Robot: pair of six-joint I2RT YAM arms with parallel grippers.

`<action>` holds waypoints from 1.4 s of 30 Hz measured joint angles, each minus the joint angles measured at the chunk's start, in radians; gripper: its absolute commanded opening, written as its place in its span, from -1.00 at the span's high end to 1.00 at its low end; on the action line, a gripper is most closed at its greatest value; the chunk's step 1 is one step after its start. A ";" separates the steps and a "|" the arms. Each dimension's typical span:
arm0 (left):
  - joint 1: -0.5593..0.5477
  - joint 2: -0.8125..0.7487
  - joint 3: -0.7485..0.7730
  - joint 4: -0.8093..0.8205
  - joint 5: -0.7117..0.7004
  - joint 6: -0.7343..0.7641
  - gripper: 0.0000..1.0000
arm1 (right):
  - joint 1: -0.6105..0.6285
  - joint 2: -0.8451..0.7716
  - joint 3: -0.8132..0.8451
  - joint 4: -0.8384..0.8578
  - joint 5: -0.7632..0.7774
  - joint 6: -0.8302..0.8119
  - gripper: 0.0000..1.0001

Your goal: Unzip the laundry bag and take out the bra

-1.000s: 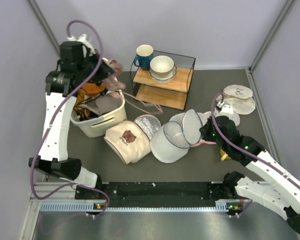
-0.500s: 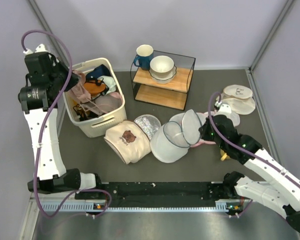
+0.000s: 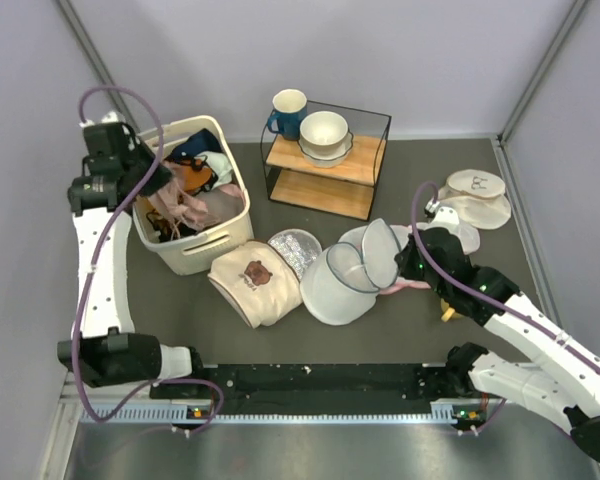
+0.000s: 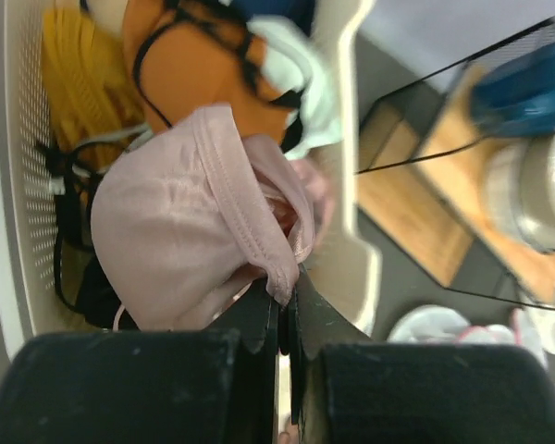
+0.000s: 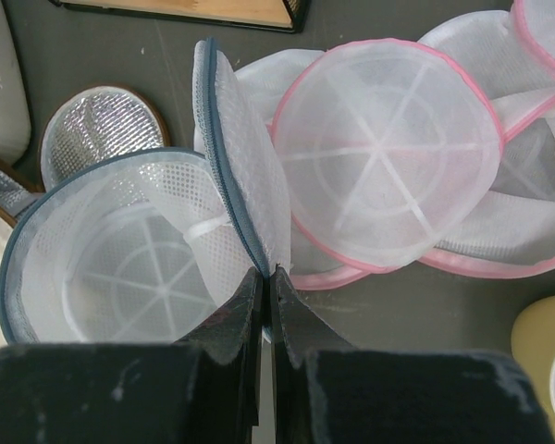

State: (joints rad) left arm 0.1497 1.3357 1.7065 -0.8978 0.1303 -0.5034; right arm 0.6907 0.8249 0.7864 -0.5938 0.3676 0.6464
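Note:
The laundry bag lies open on its side in the middle of the table, white mesh with a blue-grey zip rim, its inside empty. My right gripper is shut on the edge of the bag's raised lid flap. The dusty-pink bra hangs from my left gripper, which is shut on its edge. It hangs over the cream basket, against the clothes inside.
The basket holds orange, yellow and black garments. A wire-frame shelf carries a blue mug and a white bowl. Pink-trimmed mesh bags lie right of the laundry bag. A grey glittery disc and a bear-print cloth lie left of it.
My left arm swung from over the basket's far side out to the left, then came back lower, carrying the bra down onto the clothes in the basket. The right gripper stayed on the lid.

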 measured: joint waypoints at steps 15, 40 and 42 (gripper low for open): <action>0.000 0.187 -0.454 0.191 -0.086 -0.048 0.30 | 0.000 0.012 0.003 0.001 -0.012 0.000 1.00; -0.046 -0.155 -0.099 0.017 0.010 0.065 -0.98 | 0.000 -0.030 0.281 -0.135 -0.110 -0.059 1.00; -0.046 -0.155 -0.097 0.005 0.007 0.071 -0.98 | 0.000 -0.045 0.284 -0.166 -0.137 -0.061 1.00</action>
State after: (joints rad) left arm 0.1036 1.1809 1.6093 -0.8932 0.1375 -0.4328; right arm 0.6907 0.7795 1.0706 -0.7593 0.2306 0.5858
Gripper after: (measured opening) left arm 0.987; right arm 0.014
